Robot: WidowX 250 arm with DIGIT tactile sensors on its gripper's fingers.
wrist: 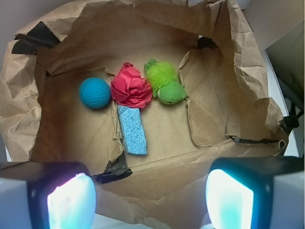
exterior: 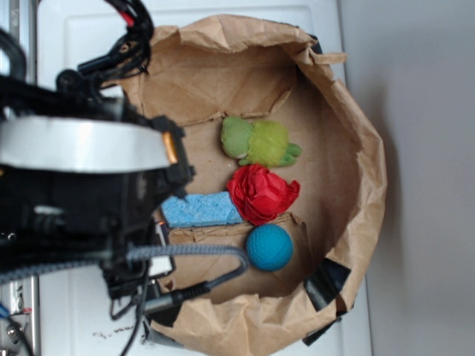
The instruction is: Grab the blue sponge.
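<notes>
The blue sponge (exterior: 199, 210) (wrist: 132, 130), a flat light-blue porous slab, lies on the floor of a brown paper bag, one short end against a crumpled red cloth. In the wrist view my gripper (wrist: 150, 198) is open, its two glowing pads (wrist: 71, 200) far apart at the bottom edge, with only bag paper between them. It hangs above the bag's near rim, well short of the sponge. In the exterior view the black arm covers the gripper and the sponge's left end.
A red crumpled cloth (wrist: 131, 87), a teal dimpled ball (wrist: 95, 93) and a green plush toy (wrist: 164, 83) lie in a row beyond the sponge. The paper bag's crumpled walls (wrist: 248, 71) ring everything. Black tape (wrist: 114, 171) patches the near rim.
</notes>
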